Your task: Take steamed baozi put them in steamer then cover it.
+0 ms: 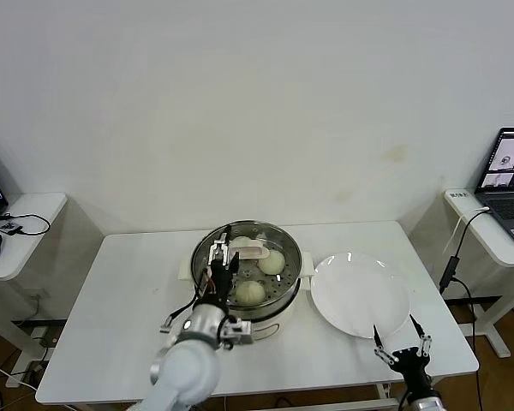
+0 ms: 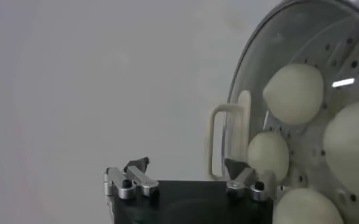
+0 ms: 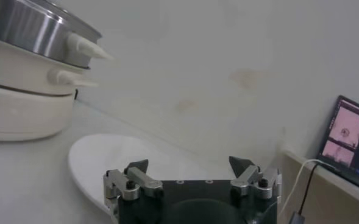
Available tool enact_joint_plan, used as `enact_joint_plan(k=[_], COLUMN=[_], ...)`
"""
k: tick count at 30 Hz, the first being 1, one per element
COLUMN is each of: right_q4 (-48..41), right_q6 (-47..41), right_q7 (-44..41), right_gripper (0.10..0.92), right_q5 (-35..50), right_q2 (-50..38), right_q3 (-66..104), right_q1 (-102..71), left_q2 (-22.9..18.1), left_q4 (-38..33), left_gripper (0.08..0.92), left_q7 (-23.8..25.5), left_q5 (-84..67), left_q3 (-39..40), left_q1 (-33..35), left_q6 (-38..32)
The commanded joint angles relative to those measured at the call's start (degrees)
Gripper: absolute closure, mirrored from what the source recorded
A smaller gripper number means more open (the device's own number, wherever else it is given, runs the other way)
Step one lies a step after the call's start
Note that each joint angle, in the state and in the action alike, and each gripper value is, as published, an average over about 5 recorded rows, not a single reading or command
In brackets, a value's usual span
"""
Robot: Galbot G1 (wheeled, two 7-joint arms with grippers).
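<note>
The steamer (image 1: pixel 284 289) stands mid-table on its cream base. The glass cover (image 1: pixel 250 251) lies on it, cream handle up. Several cream-white baozi (image 1: pixel 271 262) show through the glass; they also show in the left wrist view (image 2: pixel 293 94). My left gripper (image 1: pixel 220 267) is open and empty over the steamer's near-left rim; in its wrist view (image 2: pixel 186 163) the cover's cream handle (image 2: pixel 218 143) lies just beyond the fingertips. My right gripper (image 1: pixel 400 342) is open and empty, parked at the table's front right, just in front of the plate.
A flat white plate (image 1: pixel 360 295) lies right of the steamer; it also shows in the right wrist view (image 3: pixel 106 158) beside the steamer (image 3: pixel 27 30). A laptop (image 1: pixel 510 184) stands on a side desk at the right. Another side desk (image 1: pixel 17 231) is at the left.
</note>
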Motion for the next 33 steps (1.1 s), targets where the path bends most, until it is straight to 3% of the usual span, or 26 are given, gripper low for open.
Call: enact_joint_plan(k=[1, 3, 6, 10, 15, 23, 33], right_q4=[-0.1, -0.31, -0.71, -1.14, -0.83, 2.07, 6.41], right_q6=[0.14, 0.04, 0.06, 0.53, 0.84, -1.04, -3.74], right_q7=[-0.09, -0.11, -0.05, 0.44, 1.17, 1.13, 0.27], right_gripper=[0.203, 0.203, 0.203, 0.203, 0.203, 0.203, 0.203], right_q5=[1.43, 1.61, 2.07, 3.52, 6.58, 9.23, 11.99], right_q2=[-1.36, -1.26, -1.41, -2.81, -4.71, -5.46, -5.74], right_q3=[-0.17, -0.62, -1.55, -3.28, -6.21, -9.02, -10.15], right_q1=[-0.02, 0.26, 0.27, -1.07, -3.32, -5.63, -7.92], left_q2=[0.13, -0.55, -1.5, -2.83, -4.22, -4.44, -3.85], left_q4=[-16.99, -16.23, -14.11, -12.39, -9.22, 0.87, 3.08], left_gripper=[0.177, 0.177, 0.177, 0.177, 0.177, 0.177, 0.177], left_q7=[-21.63, -26.56, -30.03, -31.2, -31.38, -27.06, -23.22], left_q5=[-33.23, -48.48, -63.03, -76.0, -86.59, -91.59, -89.91], left_q3=[-11.37, -16.7, -24.44, -31.26, -34.03, -35.09, -35.63], left_q1=[23.66, 28.57, 34.85, 41.08, 46.16, 45.33, 42.95], left_q6=[-11.35, -20.34, -30.53, -34.44, -40.17, -42.74, -41.87])
